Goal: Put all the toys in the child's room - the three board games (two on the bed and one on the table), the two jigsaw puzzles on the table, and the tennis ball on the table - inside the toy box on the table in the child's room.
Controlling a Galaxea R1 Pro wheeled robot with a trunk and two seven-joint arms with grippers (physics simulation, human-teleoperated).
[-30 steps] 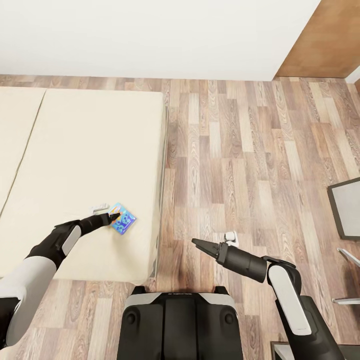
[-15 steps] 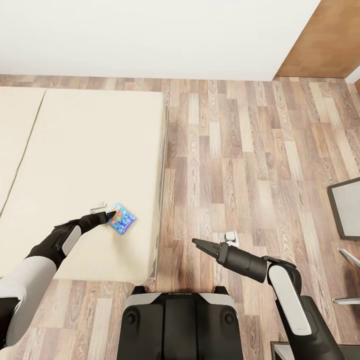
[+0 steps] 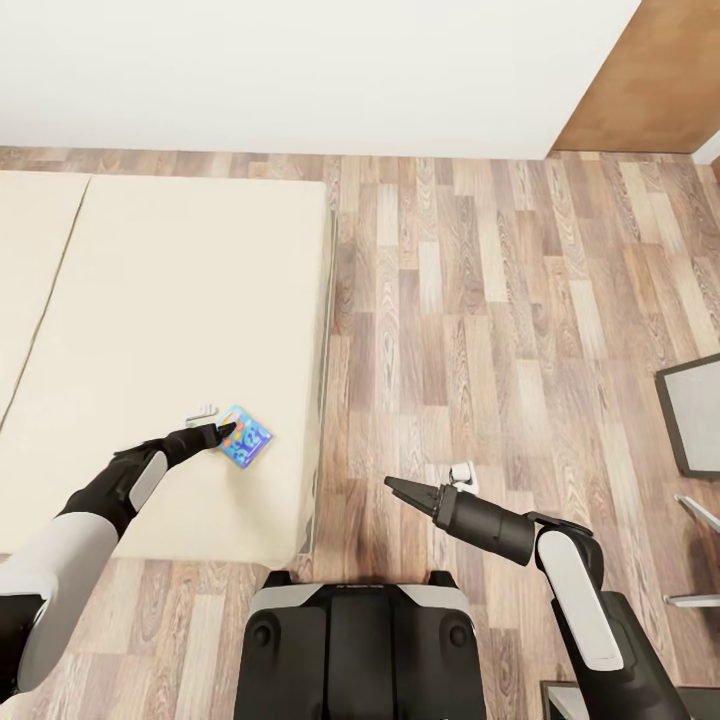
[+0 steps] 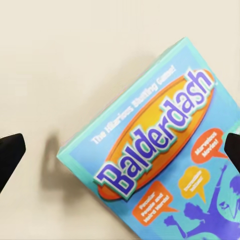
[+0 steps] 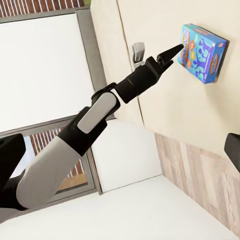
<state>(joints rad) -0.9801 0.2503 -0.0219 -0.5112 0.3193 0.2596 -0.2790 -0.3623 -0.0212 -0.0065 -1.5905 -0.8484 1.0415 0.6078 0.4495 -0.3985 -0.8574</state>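
A small blue board game (image 3: 247, 438) lettered Balderdash lies flat on the beige bed (image 3: 150, 300) near its right edge. My left gripper (image 3: 229, 430) hovers over the box's left corner. In the left wrist view the box (image 4: 160, 165) sits between and below the fingertips (image 4: 10, 152), which stand far apart and hold nothing. The right wrist view shows the left gripper (image 5: 172, 50) pointing at the blue box (image 5: 202, 52). My right gripper (image 3: 394, 486) hangs open over the wood floor, empty.
A small white-grey object (image 3: 202, 410) lies on the mattress just beyond the left gripper. Another small white piece (image 3: 461, 472) sits on the floor by the right arm. A grey panel with a dark frame (image 3: 690, 415) stands at the right edge. A white wall runs behind.
The left arm has shifted very slightly over the box's corner. The blue box and the right arm have stayed put.
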